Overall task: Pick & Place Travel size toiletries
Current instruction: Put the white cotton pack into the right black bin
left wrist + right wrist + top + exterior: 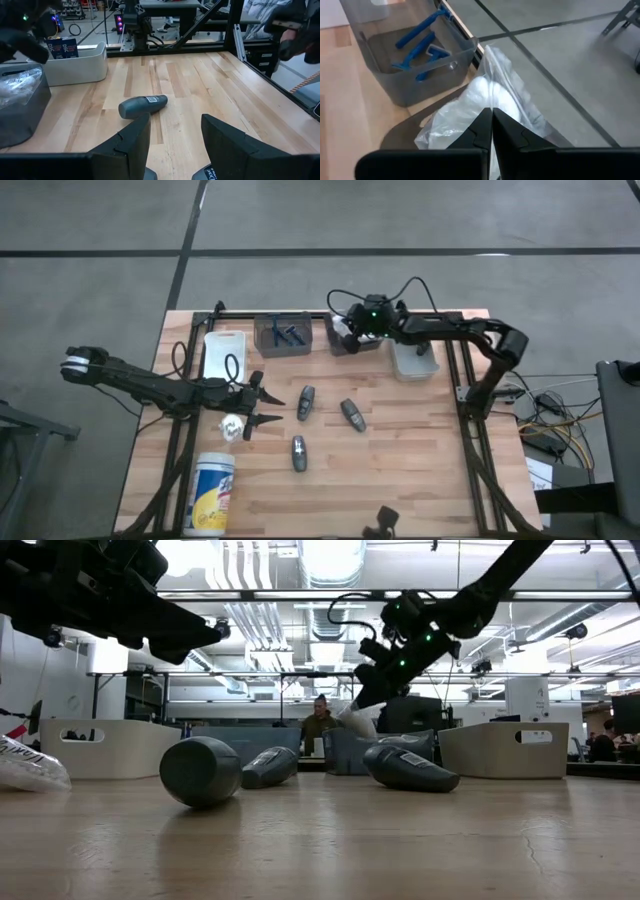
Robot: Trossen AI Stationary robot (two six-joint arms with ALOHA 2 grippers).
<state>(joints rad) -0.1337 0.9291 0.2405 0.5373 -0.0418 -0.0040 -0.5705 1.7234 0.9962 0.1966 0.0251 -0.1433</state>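
Note:
Three dark grey tubes [305, 402] [352, 413] [298, 452] lie on their sides on the wooden table. A small white packet [232, 425] lies beside my left gripper [275, 410], which stands open above the table at the left; the nearest tube [142, 106] lies ahead of its fingers. My right gripper [345, 330] is at the far edge over a dark grey bin [355, 345], shut on a white packet in clear wrap [480, 100]. Blue sticks [417, 45] lie in the clear bin [283, 333] next to it. My right gripper pinches the packet's clear wrap [487, 106] between its two shut fingers, at the packet's upper end. The fingers slant downward from the table's right side. The packet [357, 720] hangs below them over the dark grey bin. I cannot tell whether its lower end touches the bin.
A row of bins lines the far edge: a white one [224, 352] at the left, the clear one, the dark grey one, and a pale one [413, 360] at the right. A tall white canister [212, 495] lies near the front left corner. The table's right front is bare wood.

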